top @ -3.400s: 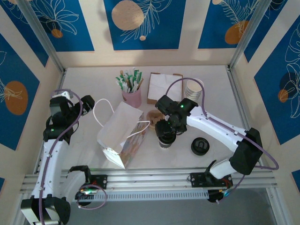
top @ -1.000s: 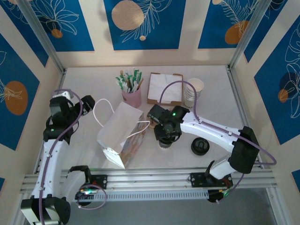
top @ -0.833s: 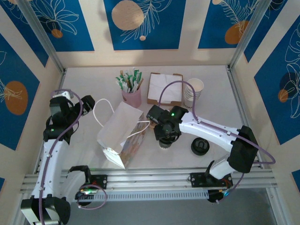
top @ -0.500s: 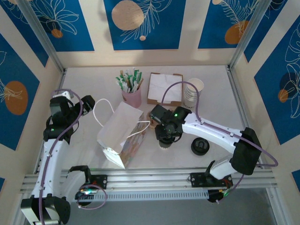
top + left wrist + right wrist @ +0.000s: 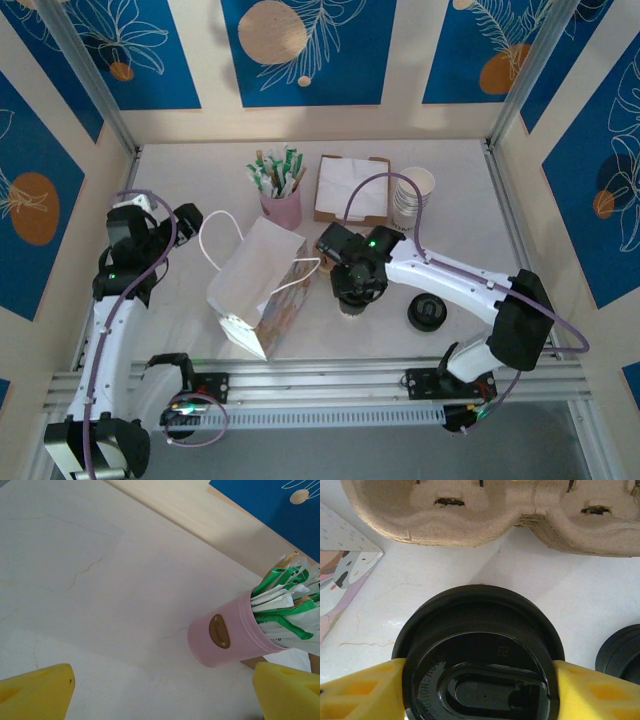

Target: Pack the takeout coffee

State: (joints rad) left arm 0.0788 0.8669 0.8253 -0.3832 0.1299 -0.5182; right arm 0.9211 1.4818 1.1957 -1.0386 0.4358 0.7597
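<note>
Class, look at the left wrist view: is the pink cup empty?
No, the pink cup is stuffed with green and white wrapped sticks.

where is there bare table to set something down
Bare white marble table in the back left corner, left of the pink cup of green-and-white stirrers; also right of the stack of white paper cups. Crowded mid-table: white paper bag, brown pulp carrier, black-lidded paper cup.
</note>
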